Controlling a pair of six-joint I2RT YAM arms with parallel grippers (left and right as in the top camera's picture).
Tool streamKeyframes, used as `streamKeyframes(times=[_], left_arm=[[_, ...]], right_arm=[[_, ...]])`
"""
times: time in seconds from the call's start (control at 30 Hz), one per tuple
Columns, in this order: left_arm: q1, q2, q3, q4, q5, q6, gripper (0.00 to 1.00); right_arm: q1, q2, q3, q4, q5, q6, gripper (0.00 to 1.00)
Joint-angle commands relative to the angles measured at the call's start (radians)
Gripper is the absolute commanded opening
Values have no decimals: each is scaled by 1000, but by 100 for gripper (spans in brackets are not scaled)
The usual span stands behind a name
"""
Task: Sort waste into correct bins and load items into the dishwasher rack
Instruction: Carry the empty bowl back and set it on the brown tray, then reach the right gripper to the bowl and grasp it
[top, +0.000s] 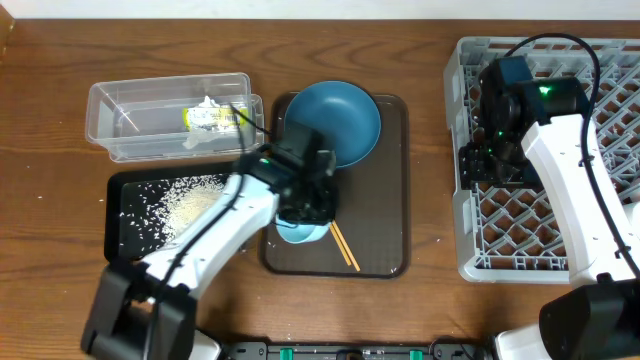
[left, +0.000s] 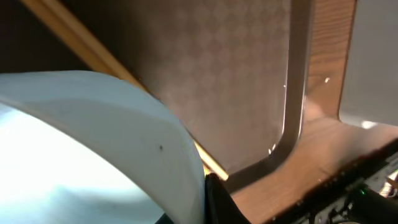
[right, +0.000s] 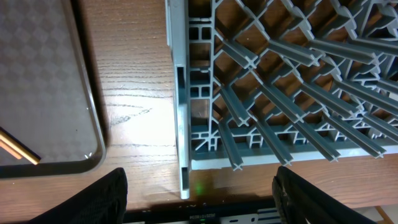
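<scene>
While my left gripper (top: 305, 212) hangs over the light blue bowl (top: 300, 235) near the front edge, pinching or not I cannot tell, the dishwasher rack (top: 468, 60) lies rightward, under my spread right gripper (right: 202, 186).

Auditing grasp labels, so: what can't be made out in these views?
- Left gripper grip: overhead, its wrist covers the fingers; left wrist view, light blue bowl fills the frame's lower left.
- Chopsticks: overhead, upper ends hidden under that gripper.
- Dishwasher rack contents: overhead, right arm covers part.
</scene>
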Motion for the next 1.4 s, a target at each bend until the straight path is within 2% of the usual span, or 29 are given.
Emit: streamKeyframes(times=[0.0, 0.3, 0.33, 0.4, 0.5, 0.63, 0.8, 0.93, 1.07, 1.2, 1.37], left_arm=[[-49, 38, 11, 34, -49, -61, 9], [-104, 60, 11, 149, -49, -61, 17], [-100, 59, 11, 149, -49, -61, 24], [-88, 54, 13, 139, -48, -61, 30], [-53, 27, 23, 90, -49, -52, 34], [39, -57, 23, -2, -68, -30, 38], [213, -203, 23, -161, -154, -20, 49], [354, -304, 23, -275, -233, 8, 59], [462, -356, 23, -343, -280, 7, 64], [518, -358, 23, -375, -281, 7, 64], [521, -351, 23, -377, -281, 7, 65]], right_arm=[[3, -2, -1, 1, 10, -10, 74], [3, -2, -1, 5, -14, -11, 76], [3, -2, -1, 6, -17, -11, 76], [5, -2, -1, 13, -45, -24, 77], [10, -2, -1, 32, -144, -79, 76], [27, -2, -1, 75, -284, -138, 77], [79, -1, -8, 162, -410, -145, 79], [154, 3, -37, 237, -417, -128, 80], [239, 16, -87, 306, -417, -92, 79], [322, 27, -162, 388, -416, -42, 75], [406, 29, -271, 518, -393, 63, 67]])
